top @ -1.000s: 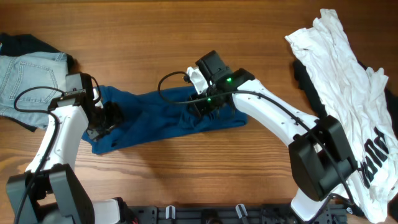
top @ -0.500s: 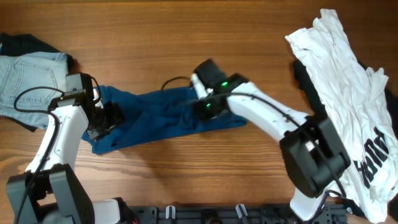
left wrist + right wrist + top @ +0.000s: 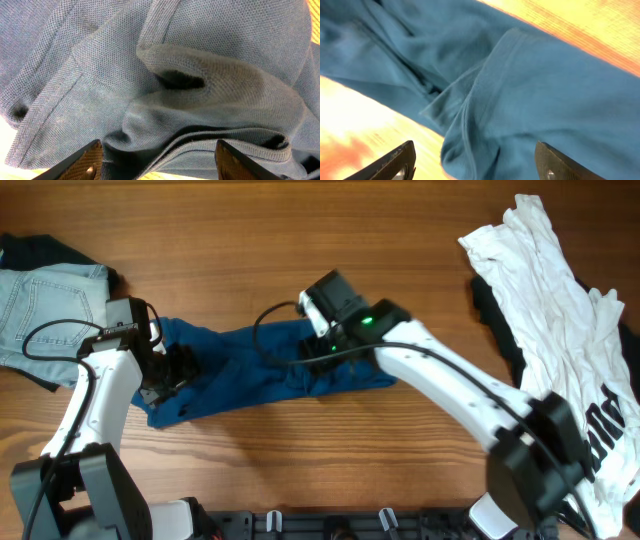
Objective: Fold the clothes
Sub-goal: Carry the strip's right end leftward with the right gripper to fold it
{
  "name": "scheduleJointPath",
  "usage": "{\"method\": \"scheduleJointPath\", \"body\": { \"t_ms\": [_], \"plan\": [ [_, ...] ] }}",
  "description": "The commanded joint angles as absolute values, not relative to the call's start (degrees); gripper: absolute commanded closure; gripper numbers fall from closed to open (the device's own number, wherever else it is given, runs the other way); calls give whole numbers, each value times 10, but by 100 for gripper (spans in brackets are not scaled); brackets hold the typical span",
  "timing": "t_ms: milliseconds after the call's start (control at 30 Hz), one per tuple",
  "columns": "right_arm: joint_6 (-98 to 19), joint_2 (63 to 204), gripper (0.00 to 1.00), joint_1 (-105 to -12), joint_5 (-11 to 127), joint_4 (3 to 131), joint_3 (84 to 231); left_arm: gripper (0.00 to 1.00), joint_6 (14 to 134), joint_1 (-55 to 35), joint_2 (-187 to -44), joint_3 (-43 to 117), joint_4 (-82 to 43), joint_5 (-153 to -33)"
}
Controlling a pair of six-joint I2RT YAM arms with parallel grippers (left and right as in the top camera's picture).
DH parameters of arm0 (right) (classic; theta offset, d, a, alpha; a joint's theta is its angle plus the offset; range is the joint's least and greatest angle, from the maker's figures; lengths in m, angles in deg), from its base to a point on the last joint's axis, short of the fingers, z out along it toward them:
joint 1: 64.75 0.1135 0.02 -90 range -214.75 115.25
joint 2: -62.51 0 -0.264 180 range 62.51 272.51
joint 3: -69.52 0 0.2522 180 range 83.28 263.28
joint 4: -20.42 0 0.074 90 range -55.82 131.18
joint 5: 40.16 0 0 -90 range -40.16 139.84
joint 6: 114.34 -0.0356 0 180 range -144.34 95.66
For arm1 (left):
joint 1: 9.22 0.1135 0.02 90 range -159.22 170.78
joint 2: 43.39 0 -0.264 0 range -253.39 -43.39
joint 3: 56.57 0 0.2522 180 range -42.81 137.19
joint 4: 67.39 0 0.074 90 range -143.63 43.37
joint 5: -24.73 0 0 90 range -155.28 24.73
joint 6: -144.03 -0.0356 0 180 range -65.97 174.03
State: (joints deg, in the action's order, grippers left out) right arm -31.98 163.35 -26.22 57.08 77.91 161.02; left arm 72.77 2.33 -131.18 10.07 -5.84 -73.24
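The dark teal-blue shirt (image 3: 245, 370) lies bunched in a long strip across the table's middle. My left gripper (image 3: 168, 375) is over its left end; in the left wrist view (image 3: 160, 165) the fingers are spread wide, with rumpled fabric and a ribbed hem (image 3: 200, 85) between them. My right gripper (image 3: 318, 352) is over the shirt's right part; in the right wrist view (image 3: 475, 167) the fingers are also wide open above a folded hem (image 3: 490, 85), with nothing gripped.
Light-blue denim shorts (image 3: 45, 300) lie at the far left edge. A heap of white t-shirts with black lettering (image 3: 560, 310) covers the right side over dark cloth. Bare wooden table (image 3: 300, 240) lies behind the shirt.
My right arm has shifted over the shirt's right part, swinging left then back a little. The left arm and the shirt's left end have not moved.
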Motion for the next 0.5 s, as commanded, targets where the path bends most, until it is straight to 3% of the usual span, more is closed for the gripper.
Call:
{"method": "scheduleJointPath", "body": {
  "t_ms": [0,167,200,300,467],
  "plan": [
    [-331,1634,25,-272,613,809,1604,28,725,26,-1304,111,-58,-733],
    [-310,1699,32,-262,626,805,1586,28,725,26,-1304,111,-58,-733],
    [-305,1709,38,-260,629,795,1586,28,725,26,-1304,111,-58,-733],
    [-301,1720,80,-260,670,748,1586,26,725,26,-1304,111,-59,-733],
    [-339,1720,96,-260,646,691,1586,26,725,26,-1304,111,-61,-733]
  ]
}}
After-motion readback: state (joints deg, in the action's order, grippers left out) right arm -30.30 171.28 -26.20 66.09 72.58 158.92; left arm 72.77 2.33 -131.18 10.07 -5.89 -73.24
